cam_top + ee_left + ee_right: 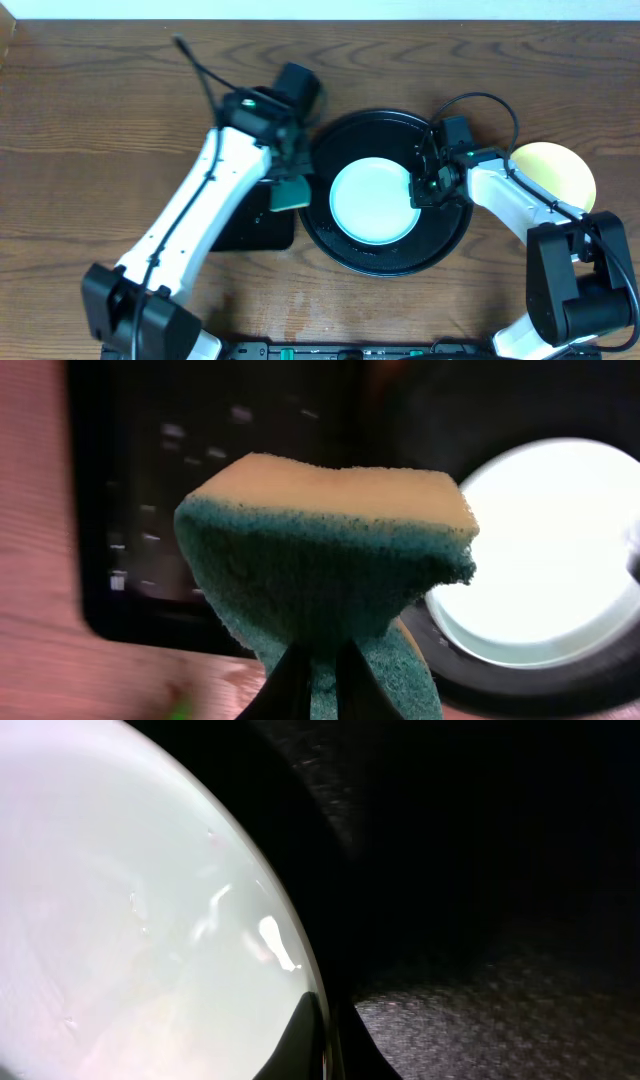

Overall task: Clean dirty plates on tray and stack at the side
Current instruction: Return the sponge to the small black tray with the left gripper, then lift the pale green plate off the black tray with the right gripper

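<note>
Closest to your left wrist lens was the sponge (330,550), yellow on top and green below. Your left gripper (320,660) pinched it from above, with the jaws clenched on one edge.

The brown wood-grain tabletop (90,130) filled the overhead view. Your left arm (190,220) reached across it from the lower left, and your right arm (510,195) came in from the lower right.

The round black tray (340,250) sat at the centre of the table. Just beside it on the left was the rectangular black tray (255,230), partly under your left arm. You held the sponge above the gap where the two trays met, clear of the plate.

One mint-blue plate (372,200) lay flat inside the round tray, a little toward its left side. A yellow plate (560,170) rested on the bare wood to the right of the tray, well apart from it and partly hidden behind your right arm. You could not tell whether anything lay under it.

Your right gripper (425,185) was at the right edge of the mint-blue plate. In the right wrist view its fingertips (305,1040) were closed on the plate's rim, with the glossy plate surface to the left and the textured tray floor to the right.
</note>
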Action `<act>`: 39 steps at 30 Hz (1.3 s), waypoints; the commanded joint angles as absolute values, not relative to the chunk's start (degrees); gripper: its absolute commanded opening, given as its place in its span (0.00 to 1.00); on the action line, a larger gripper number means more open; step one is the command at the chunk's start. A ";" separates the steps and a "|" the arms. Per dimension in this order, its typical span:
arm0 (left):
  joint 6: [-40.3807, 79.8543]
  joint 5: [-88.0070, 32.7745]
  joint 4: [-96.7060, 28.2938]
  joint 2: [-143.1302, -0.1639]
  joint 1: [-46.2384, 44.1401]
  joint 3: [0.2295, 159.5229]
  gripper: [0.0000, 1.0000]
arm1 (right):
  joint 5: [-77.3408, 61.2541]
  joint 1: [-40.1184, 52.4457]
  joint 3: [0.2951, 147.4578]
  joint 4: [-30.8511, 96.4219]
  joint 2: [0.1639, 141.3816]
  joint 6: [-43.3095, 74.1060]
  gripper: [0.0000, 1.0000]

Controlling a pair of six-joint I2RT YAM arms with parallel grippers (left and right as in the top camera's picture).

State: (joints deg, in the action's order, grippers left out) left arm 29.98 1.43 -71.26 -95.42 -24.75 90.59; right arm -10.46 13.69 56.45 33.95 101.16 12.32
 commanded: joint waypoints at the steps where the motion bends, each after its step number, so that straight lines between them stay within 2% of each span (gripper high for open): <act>1: 26.09 4.10 -71.57 -94.72 -19.99 86.80 0.07 | -4.12 11.57 57.14 34.83 101.16 11.07 0.01; 6: 24.82 3.81 -64.93 -94.72 -13.58 77.30 0.07 | -4.16 11.75 57.65 35.11 98.00 9.32 0.01; 11: 23.33 -2.20 -56.29 -94.72 -8.88 69.10 0.08 | -4.12 13.08 57.65 35.16 93.67 6.52 0.01; 12: 23.38 -2.20 -55.51 -94.72 -8.36 68.51 0.11 | -4.12 13.28 57.65 35.14 92.99 6.52 0.01; 13: 23.35 -2.20 -55.33 -94.72 -7.86 68.47 0.15 | -4.12 13.43 57.65 35.11 92.42 6.55 0.01; 16: 23.33 -2.66 -55.66 -94.21 -7.01 68.79 0.43 | -4.89 13.72 57.65 35.11 91.26 6.57 0.01; 17: 23.33 -3.16 -56.12 -93.86 -6.79 69.06 0.56 | -5.32 13.78 57.67 34.98 90.98 6.57 0.01; 19: 23.24 -6.48 -57.52 -91.85 -6.39 69.82 0.65 | -5.45 14.24 57.67 34.48 90.67 6.59 0.01; 27: 22.72 -10.96 -60.82 -77.67 -6.11 70.11 0.78 | -8.60 17.54 57.71 28.58 90.67 14.28 0.01; 39: 22.72 -10.94 -66.22 -60.36 -6.13 70.11 0.83 | -10.79 27.29 62.54 18.22 90.70 22.37 0.01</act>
